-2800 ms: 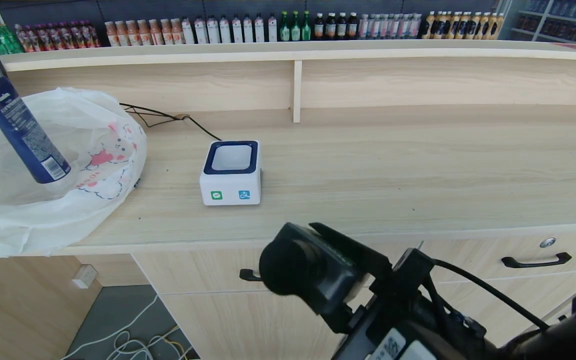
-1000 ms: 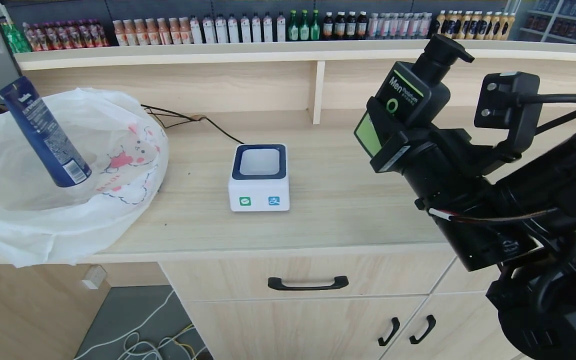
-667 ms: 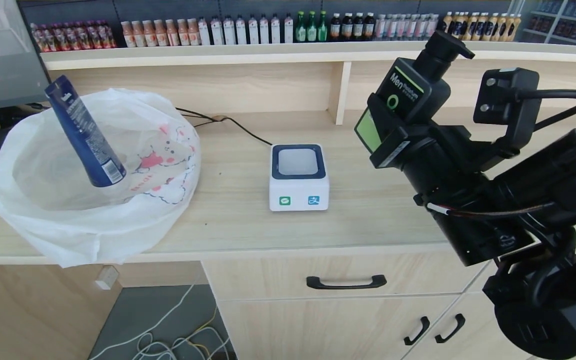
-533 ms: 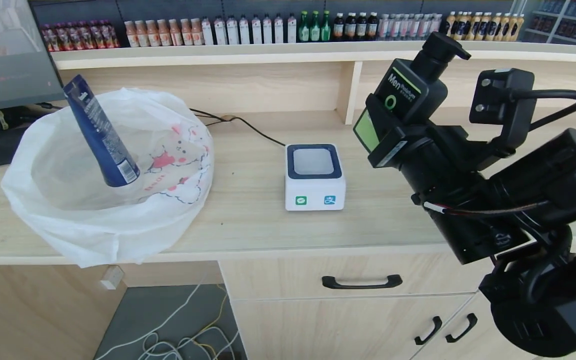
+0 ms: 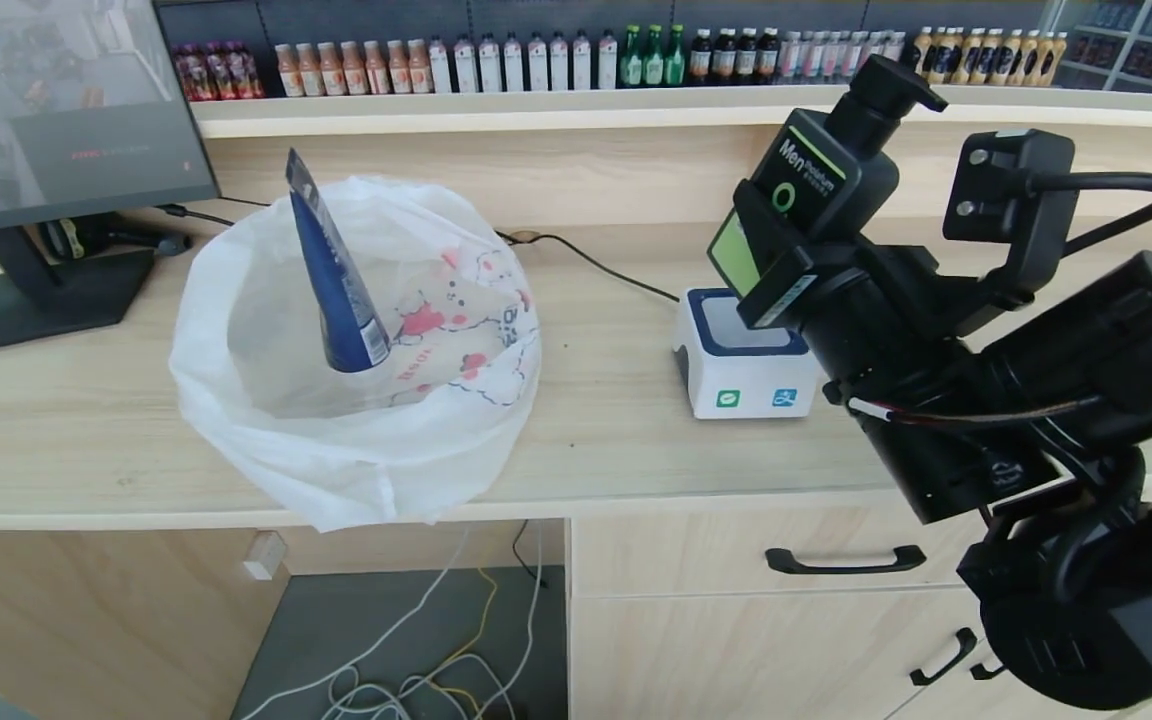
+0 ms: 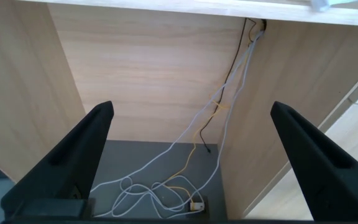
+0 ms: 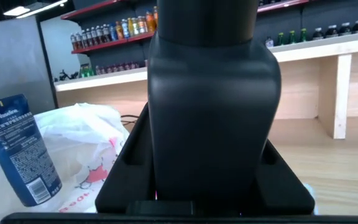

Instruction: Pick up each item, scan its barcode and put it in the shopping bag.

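Note:
My right gripper (image 5: 794, 262) is shut on a black pump bottle (image 5: 821, 180) with a green label, held tilted above the counter. The bottle's lower end hangs over the white scanner (image 5: 741, 372) with its blue-framed window. The white plastic shopping bag (image 5: 356, 430) stands open on the counter to the left, with a dark blue tube (image 5: 334, 275) leaning upright inside. In the right wrist view the black bottle (image 7: 213, 93) is close up, with the blue tube (image 7: 20, 155) and the bag (image 7: 89, 134) beyond. My left gripper (image 6: 191, 112) is open, low before the counter's underside.
A monitor (image 5: 46, 110) on a black stand sits at the counter's back left. The scanner's cable (image 5: 586, 255) runs along the back. Drawers with black handles (image 5: 841, 560) are under the counter edge. Loose cables (image 6: 185, 180) lie on the floor below.
The camera has moved, so bag and scanner sit further right in the picture. My right gripper rose a little with the bottle and now stands over the scanner.

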